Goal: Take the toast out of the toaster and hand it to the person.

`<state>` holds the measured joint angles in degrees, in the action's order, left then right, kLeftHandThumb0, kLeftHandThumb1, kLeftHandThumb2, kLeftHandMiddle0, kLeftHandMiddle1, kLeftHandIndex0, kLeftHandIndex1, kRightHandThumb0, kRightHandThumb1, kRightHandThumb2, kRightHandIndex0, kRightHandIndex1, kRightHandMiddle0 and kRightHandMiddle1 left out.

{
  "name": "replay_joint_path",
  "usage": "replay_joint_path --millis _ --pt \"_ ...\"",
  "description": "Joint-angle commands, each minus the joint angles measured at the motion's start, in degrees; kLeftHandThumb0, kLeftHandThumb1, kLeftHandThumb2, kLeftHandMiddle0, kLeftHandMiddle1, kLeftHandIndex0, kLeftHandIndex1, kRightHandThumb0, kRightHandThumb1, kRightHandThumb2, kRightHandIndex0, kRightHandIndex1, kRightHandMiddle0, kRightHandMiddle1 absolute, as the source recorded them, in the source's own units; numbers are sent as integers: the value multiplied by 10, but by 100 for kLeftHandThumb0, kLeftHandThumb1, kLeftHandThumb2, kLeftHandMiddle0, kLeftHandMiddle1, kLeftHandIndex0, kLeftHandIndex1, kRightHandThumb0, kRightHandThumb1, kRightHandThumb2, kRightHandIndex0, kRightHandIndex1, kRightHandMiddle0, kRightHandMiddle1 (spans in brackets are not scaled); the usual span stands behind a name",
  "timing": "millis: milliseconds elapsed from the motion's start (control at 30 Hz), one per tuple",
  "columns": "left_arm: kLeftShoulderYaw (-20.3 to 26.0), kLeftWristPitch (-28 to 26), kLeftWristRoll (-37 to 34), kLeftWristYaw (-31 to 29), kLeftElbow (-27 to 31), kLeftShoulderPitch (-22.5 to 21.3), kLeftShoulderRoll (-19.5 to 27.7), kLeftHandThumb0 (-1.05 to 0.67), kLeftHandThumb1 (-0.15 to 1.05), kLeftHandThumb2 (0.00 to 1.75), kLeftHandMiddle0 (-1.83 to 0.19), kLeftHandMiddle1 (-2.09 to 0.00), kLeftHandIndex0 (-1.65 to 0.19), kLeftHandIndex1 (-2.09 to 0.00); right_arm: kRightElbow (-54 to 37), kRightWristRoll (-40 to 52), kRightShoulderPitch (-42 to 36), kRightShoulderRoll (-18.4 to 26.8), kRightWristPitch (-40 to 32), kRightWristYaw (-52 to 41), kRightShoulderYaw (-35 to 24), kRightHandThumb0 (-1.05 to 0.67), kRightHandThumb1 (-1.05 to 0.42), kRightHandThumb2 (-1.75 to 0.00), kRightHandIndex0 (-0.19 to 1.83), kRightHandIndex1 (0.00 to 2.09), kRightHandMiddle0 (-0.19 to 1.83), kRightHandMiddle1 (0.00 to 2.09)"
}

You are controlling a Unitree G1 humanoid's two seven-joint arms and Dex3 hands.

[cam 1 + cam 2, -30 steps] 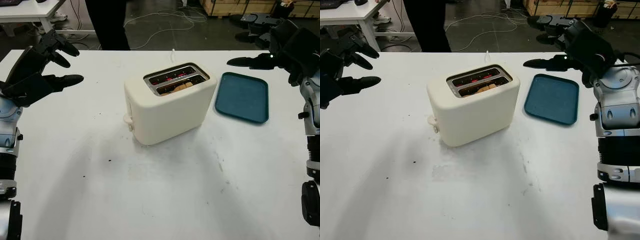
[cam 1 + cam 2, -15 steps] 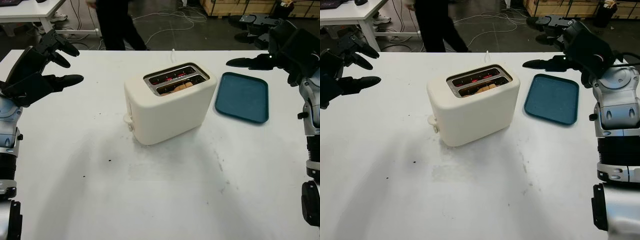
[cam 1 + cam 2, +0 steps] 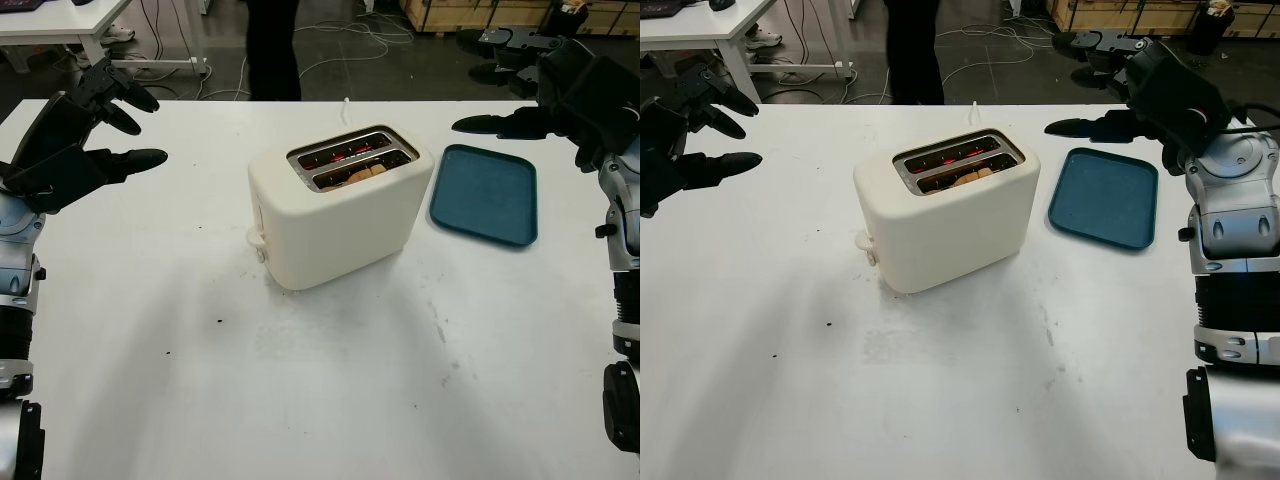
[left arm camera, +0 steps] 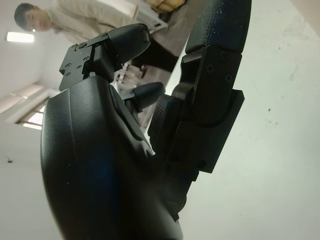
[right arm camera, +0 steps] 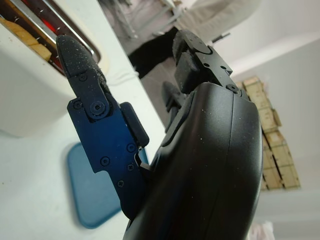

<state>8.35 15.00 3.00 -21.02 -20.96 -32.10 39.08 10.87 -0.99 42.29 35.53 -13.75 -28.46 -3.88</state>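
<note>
**Here: toast down in the slot, both hands raised and empty**

Surface: white table (image 3: 330,400), scuffed, a few dark specks near the middle front. Beyond its far edge, dark floor with loose cables (image 3: 340,50), a second white desk (image 3: 60,25) at far left, wooden crates (image 3: 470,12) at far right. A person (image 3: 272,45) in dark trousers stands just behind the table's far edge.

Toaster (image 3: 338,205): cream, two slots, sits mid-table at an angle, lever knob facing the left front. Far slot glows red inside. Toast (image 3: 362,174) sits low in the near slot, only its top edge visible.

Left hand (image 3: 75,140): open, holding nothing, raised over the table's left side, well apart from the toaster. Right hand (image 3: 555,95): open, empty, raised at far right above the far end of the teal tray (image 3: 485,195). Tray lies just right of the toaster, not touching it.

Count: one toaster, one toast seen, one tray, two robot hands, one person.
</note>
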Motion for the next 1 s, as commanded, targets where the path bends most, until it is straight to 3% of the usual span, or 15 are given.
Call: replay_joint_path --millis 0,967 --pt "1 10 -3 0 -3 1 -2 -105 92 16 0 -163 0 -152 2 -4 8 5 12 1 3 -58 -71 0 9 66 43 1" --pt "2 5 0 3 -2 4 -2 -105 92 18 0 -165 0 -153 -2 1 5 3 1 -1 -1 -58 -70 0 9 64 42 1"
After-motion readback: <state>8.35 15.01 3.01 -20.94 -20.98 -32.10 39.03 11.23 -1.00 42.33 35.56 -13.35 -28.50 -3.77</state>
